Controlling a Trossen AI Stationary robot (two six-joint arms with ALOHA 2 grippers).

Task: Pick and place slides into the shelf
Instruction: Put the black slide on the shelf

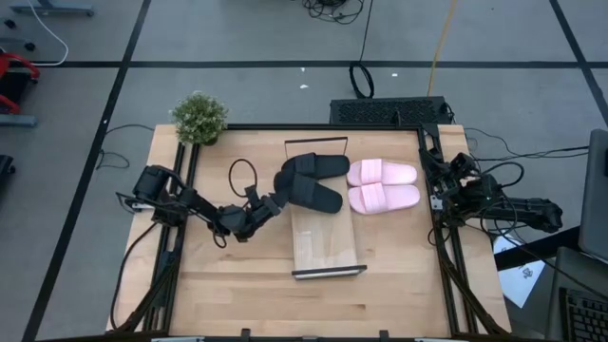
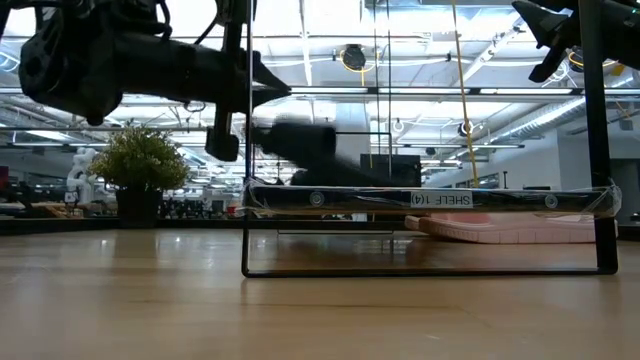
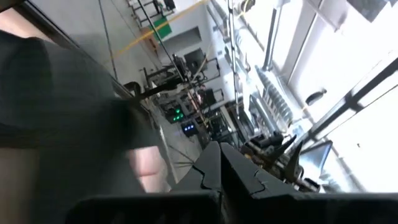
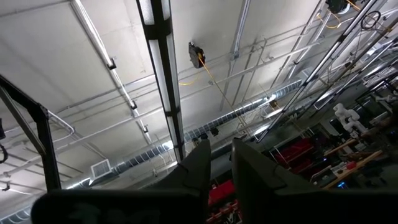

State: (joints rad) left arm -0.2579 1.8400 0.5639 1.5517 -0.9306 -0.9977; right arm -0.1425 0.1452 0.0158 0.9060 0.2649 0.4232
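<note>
Holding a black slide [image 1: 302, 193] over the shelf's [image 1: 326, 249] far end, your left gripper [image 1: 275, 201] has its jaws clamped on that slide's toe end.

You can see the held slide slanting across the shelf, stretching away from the jaws toward the pink pair; the second black slide [image 1: 318, 166] lies just beyond it, crosswise to the shelf's long axis. Both pink slides [image 1: 383, 185] lie side by side on the tabletop [image 1: 228, 285] beside the shelf, their long axes also crosswise to it. The shelf's near half is bare board. Your right gripper [image 4: 214, 163] waits at the table's right edge, pointed at the ceiling, jaws nearly together and holding nothing.
</note>
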